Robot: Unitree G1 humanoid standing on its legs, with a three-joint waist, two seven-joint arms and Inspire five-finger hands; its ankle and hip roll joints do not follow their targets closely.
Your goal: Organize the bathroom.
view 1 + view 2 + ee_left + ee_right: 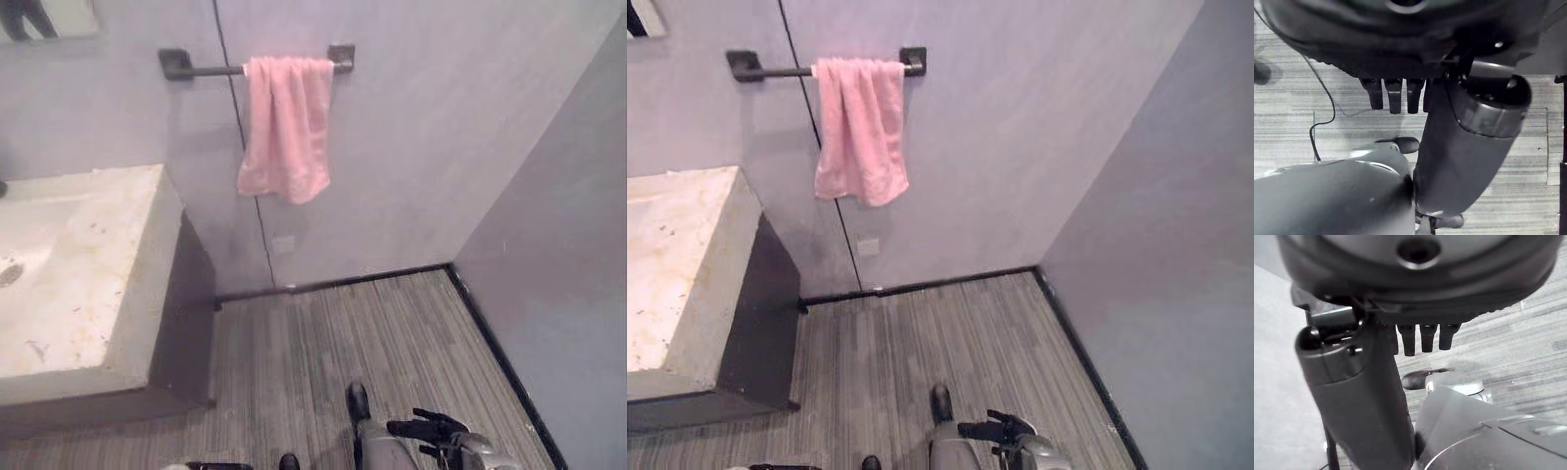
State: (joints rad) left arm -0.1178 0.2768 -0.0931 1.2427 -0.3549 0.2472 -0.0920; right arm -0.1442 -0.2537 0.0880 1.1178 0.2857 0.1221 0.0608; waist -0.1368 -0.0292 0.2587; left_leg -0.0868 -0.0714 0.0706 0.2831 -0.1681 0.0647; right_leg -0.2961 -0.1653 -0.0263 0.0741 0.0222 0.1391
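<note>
A pale grey wall [411, 137] and a striped grey floor [323, 343] meet at a dark skirting strip. The stone sink [88, 274] at the left is cut off by the frame edge, and its drain is only partly seen. The right hand [428, 428] is seen low by the floor, fingers straight and relaxed, nothing held. The left hand [1396, 93] is likewise released and empty. A pink towel [286, 127] is draped over a dark towel bar [201, 69] on the wall, to the right of the sink.
</note>
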